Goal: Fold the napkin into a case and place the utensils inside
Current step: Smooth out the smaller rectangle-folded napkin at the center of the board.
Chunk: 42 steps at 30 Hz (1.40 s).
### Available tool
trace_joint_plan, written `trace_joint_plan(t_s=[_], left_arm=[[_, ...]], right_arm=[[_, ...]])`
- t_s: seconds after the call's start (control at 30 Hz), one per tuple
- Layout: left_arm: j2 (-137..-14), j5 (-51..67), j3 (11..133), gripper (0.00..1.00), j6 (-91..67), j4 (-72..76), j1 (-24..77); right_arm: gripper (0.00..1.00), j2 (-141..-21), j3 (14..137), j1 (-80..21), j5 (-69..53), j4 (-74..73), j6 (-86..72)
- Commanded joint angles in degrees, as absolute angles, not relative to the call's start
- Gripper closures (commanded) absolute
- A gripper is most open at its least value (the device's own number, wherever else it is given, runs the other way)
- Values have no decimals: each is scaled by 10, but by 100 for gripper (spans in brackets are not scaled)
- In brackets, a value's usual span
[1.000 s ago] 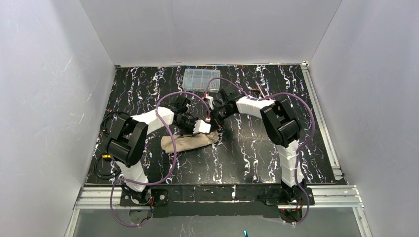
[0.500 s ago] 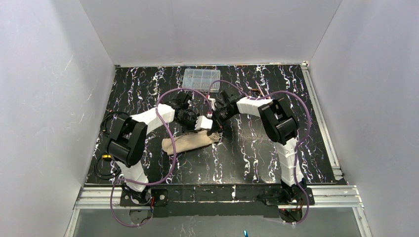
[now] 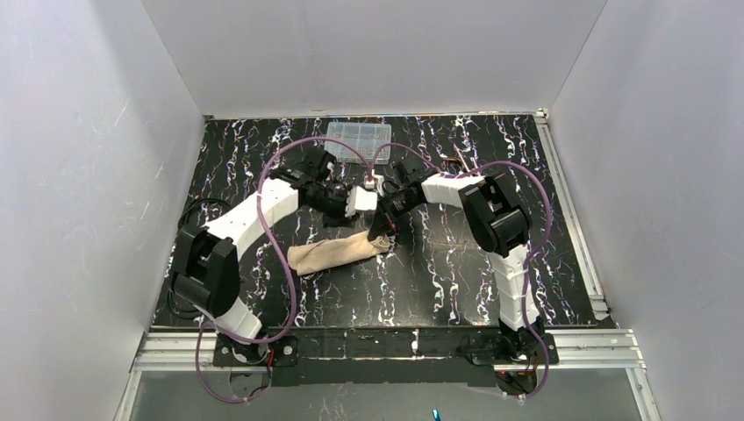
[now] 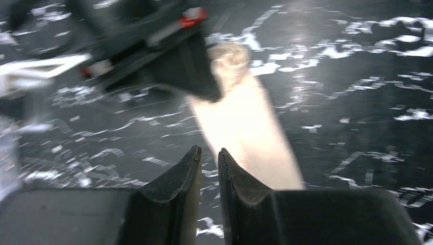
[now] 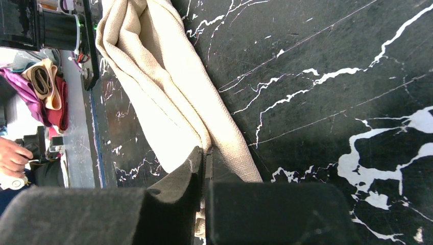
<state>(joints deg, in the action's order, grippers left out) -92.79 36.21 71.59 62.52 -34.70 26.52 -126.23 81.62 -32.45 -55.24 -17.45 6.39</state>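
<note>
Beige-tan cloth, the napkin [image 3: 336,254] lies folded into a narrow, layered strip near the middle of the black, white-veined table [image 3: 456,281], running slightly uphill from left to right in the overhead view.

The right arm rises from its base at the near edge, bends at a high elbow and stretches its white forearm leftward, then tips the wrist down so that the right gripper [image 3: 383,231] sits on the strip's right end. In the right wrist view its fingers [image 5: 176,181] are pressed together on a fold of the cloth, with the tan layers pinched in the slit between them — a firm grip on the napkin.

The left arm leans out from its base at the near left, the elbow held low and wide, the forearm angled up and to the right. The left gripper [image 3: 362,201] hangs above the table just behind the napkin's right end, close beside the right wrist and apart from the cloth. Its fingers [image 4: 189,178] stand slightly parted — a thin gap, with nothing held in it. Beyond them the left wrist view shows the napkin blurred, and a red patch on the right gripper that is too smeared to read.

A clear plastic box [image 3: 358,133] sits at the far edge of the table, well apart from the cloth.
</note>
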Motion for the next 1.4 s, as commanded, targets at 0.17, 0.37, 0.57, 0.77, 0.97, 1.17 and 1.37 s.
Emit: trace_joint_plan(t_s=[0.17,0.37,0.57,0.77,0.97,1.17,1.37], left_arm=[[-929,364,614,87,655,-396,308],[-944,314,594,91,661,-337,300],[-957,293,575,92,669,-317,296],[-972,269,553,93,697,-298,297],[-969,237,530,95,721,-278,299],[-961,223,507,95,735,-266,299],[-955,226,501,96,735,-259,299]], right_arm=[[92,-1274,796,-323,-506,-182,81],[92,-1267,792,-323,-512,-185,86],[91,-1261,793,-323,-523,-191,89],[86,-1231,809,-322,-527,-193,83],[72,-1194,825,-322,-503,-197,69],[1,-1140,815,-317,-440,-194,61],[1,-1043,754,-298,-305,-148,-12]])
